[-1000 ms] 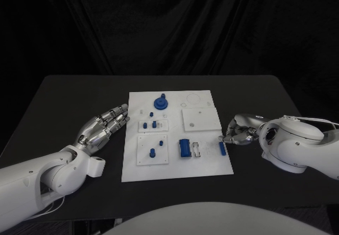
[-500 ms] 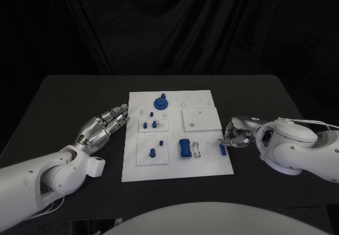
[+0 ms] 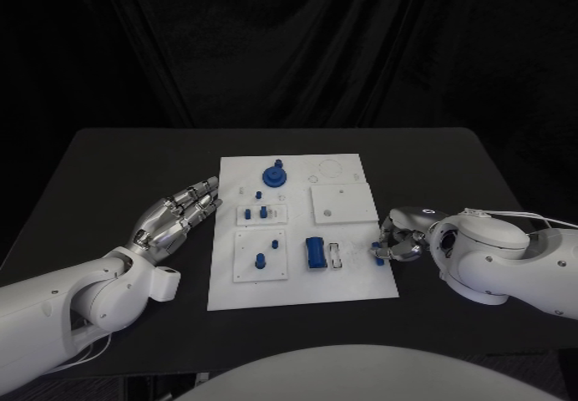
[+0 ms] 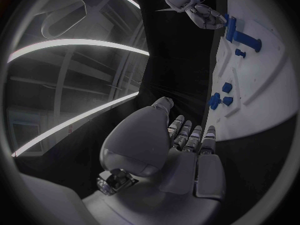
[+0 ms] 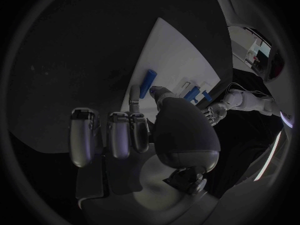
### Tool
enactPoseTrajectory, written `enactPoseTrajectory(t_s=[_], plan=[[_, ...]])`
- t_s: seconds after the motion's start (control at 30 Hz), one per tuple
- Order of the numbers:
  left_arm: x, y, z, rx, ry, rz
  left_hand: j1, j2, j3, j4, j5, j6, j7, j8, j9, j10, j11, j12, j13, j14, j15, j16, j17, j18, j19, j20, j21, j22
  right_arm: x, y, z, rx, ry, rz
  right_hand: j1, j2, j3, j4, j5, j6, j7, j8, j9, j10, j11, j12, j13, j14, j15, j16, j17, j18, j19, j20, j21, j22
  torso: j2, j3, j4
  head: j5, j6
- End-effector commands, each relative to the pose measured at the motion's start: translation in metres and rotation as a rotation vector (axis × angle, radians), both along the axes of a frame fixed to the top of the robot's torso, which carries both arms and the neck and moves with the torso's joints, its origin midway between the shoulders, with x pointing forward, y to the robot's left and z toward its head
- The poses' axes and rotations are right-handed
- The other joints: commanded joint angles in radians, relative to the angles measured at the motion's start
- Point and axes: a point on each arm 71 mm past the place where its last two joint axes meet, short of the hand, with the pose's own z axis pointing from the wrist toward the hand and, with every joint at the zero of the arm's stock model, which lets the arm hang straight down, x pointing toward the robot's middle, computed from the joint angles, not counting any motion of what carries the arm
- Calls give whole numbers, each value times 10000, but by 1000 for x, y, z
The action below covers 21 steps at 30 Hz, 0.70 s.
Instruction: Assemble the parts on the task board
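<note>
The white task board (image 3: 362, 284) lies mid-table. A blue round knob (image 3: 276, 175) stands at its far end, small blue pegs (image 3: 256, 213) sit in the left plates, and a blue block (image 3: 314, 251) is near the middle. A blue bar (image 3: 378, 258) lies flat at the board's right edge. My right hand (image 3: 401, 236) is curled over it. In the right wrist view the thumb and a finger sit on either side of the bar's (image 5: 148, 83) near end, the other fingers spread. My left hand (image 3: 179, 213) lies flat and open beside the board's left edge, holding nothing.
A raised white square plate (image 3: 343, 203) sits on the board's right half. In the left wrist view the board (image 4: 262, 85) shows its blue pegs (image 4: 219, 100) with my right hand (image 4: 200, 10) beyond. Bare black table surrounds the board.
My right hand has crept left and nearer, onto the blue bar, now covering part of it. The left hand and the other parts have not moved.
</note>
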Motion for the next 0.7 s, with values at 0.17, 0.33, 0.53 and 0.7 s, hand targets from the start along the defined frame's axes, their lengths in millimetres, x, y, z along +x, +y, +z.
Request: enactPoseTrajectory(t_s=[0.17,0.33,0.53,0.7], plan=[[0,-2,6,-604,-712,-5,35,-31,88,-16,8,-71,7,32,-4,-4,109,41,15,-6,100,91,21,95,9,101,65,17,-3,2,-8,-447,439,31,328,6,170,-39,416,-130,31,-228,-207,1061,87,27,2633,958,46,-76,2240,-23,719,39,-62,2351,2,-8,10,-3,1],[-1,-3,6,-613,-673,-47,32,-31,96,-15,0,-70,9,32,-3,-3,116,45,15,-2,109,103,23,93,12,108,67,18,-3,6,-11,-413,503,107,494,11,257,-88,616,-112,49,-320,-317,1061,107,27,2633,950,67,-99,2199,-15,705,61,-92,2340,2,6,-11,-8,1],[-1,-3,5,-619,-635,-78,24,-32,109,-13,-13,-69,29,32,-3,-3,115,45,15,3,126,112,24,89,14,120,68,19,-3,10,-10,119,266,25,1244,126,666,-528,1251,24,-5,-329,-402,1061,55,27,2633,958,26,-78,2235,-21,718,37,-67,2350,-1,0,2,30,1],[-1,-3,4,-622,-616,-88,8,-32,136,-8,-47,-80,39,32,-4,8,155,93,21,13,146,138,28,86,21,139,71,23,-3,12,-7,911,-32,-197,1524,168,836,-741,1419,82,-32,-274,-387,1061,33,27,2633,953,10,-91,2210,-21,718,22,-68,2350,-8,4,-14,107,1]])
